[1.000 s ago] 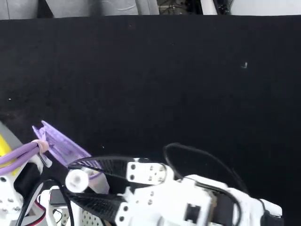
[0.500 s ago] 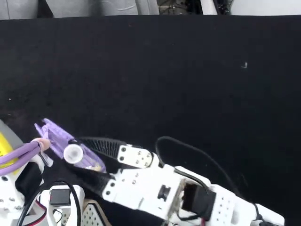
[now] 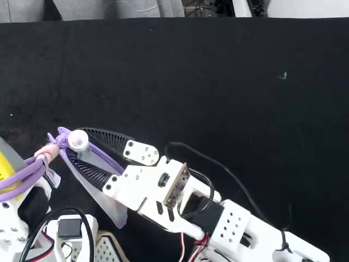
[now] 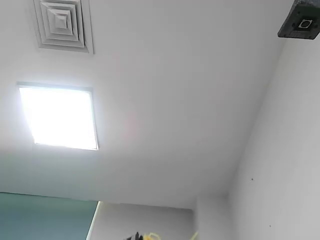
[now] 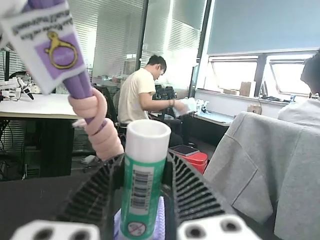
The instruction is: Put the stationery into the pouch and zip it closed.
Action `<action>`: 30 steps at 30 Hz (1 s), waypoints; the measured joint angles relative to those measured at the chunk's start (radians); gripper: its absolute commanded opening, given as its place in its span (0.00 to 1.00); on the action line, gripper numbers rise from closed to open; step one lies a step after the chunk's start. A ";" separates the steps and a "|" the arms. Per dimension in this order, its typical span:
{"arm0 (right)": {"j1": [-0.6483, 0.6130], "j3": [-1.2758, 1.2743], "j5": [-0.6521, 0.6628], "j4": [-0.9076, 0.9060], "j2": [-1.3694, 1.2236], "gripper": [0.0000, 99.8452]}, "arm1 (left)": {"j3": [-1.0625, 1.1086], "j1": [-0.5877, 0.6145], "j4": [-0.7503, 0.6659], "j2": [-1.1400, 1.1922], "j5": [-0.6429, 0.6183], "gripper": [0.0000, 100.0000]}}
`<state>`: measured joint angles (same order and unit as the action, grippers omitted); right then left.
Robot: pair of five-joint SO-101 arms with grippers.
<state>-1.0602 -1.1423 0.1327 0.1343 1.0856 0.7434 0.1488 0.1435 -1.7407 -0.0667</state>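
One glue stick (image 3: 78,140) is gripped upright between the two fingers of the right hand (image 3: 74,146), which is closed on its green barrel, white cap up. It is held at the mouth of one purple pouch (image 3: 109,204), hanging above the near left of the black worktop (image 3: 218,82). One purple strap (image 3: 22,174) is seen beside it.
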 measured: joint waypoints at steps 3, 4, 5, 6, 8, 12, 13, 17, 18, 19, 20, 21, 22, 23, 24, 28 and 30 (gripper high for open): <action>0.000 0.002 -0.005 0.012 -0.015 0.12 | 0.000 0.000 0.000 0.000 0.000 0.03; 0.000 0.002 -0.012 0.014 -0.015 0.17 | 0.000 0.000 0.000 0.000 0.000 0.03; 0.000 0.002 -0.028 0.014 -0.015 0.22 | 0.000 0.000 0.000 0.000 0.000 0.03; 0.000 0.002 -0.057 0.014 -0.017 0.26 | 0.000 0.000 0.000 0.000 0.000 0.03; 0.000 0.002 -0.110 0.014 -0.017 0.29 | 0.000 0.000 0.000 0.000 0.000 0.03; 0.000 0.002 -0.129 0.011 -0.018 0.26 | 0.000 0.000 0.000 0.000 0.000 0.03; 0.000 0.002 -0.129 0.011 -0.018 0.25 | 0.000 0.000 0.000 0.000 0.000 0.03; 0.000 0.002 -0.129 0.011 -0.018 0.24 | 0.000 0.000 0.000 0.000 0.000 0.03; 0.000 0.002 -0.129 0.011 -0.018 0.24 | 0.000 0.000 0.000 0.000 0.000 0.03; -0.002 0.002 -0.129 0.011 -0.018 0.24 | 0.000 0.000 0.000 0.000 0.000 0.03; -0.008 0.002 -0.129 0.011 -0.018 0.24 | 0.000 0.000 0.000 0.000 0.000 0.03; -0.015 0.002 -0.129 0.012 -0.018 0.24 | 0.000 0.000 0.000 0.000 0.000 0.03; -0.025 0.002 -0.129 0.012 -0.018 0.25 | 0.000 0.000 0.000 0.000 0.000 0.03; -0.034 0.002 -0.129 0.012 -0.018 0.25 | 0.000 0.000 0.000 0.000 0.000 0.03; -0.043 0.002 -0.129 0.011 -0.018 0.25 | 0.000 0.000 0.000 0.000 0.000 0.03; -0.046 0.002 -0.129 0.009 -0.018 0.25 | 0.000 0.000 0.000 0.000 0.000 0.03; -0.038 0.003 -0.120 0.009 -0.018 0.25 | 0.000 0.000 0.000 0.000 0.000 0.03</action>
<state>-1.0986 -1.1393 0.0130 0.1435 1.0671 0.7434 0.1488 0.1435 -1.7407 -0.0667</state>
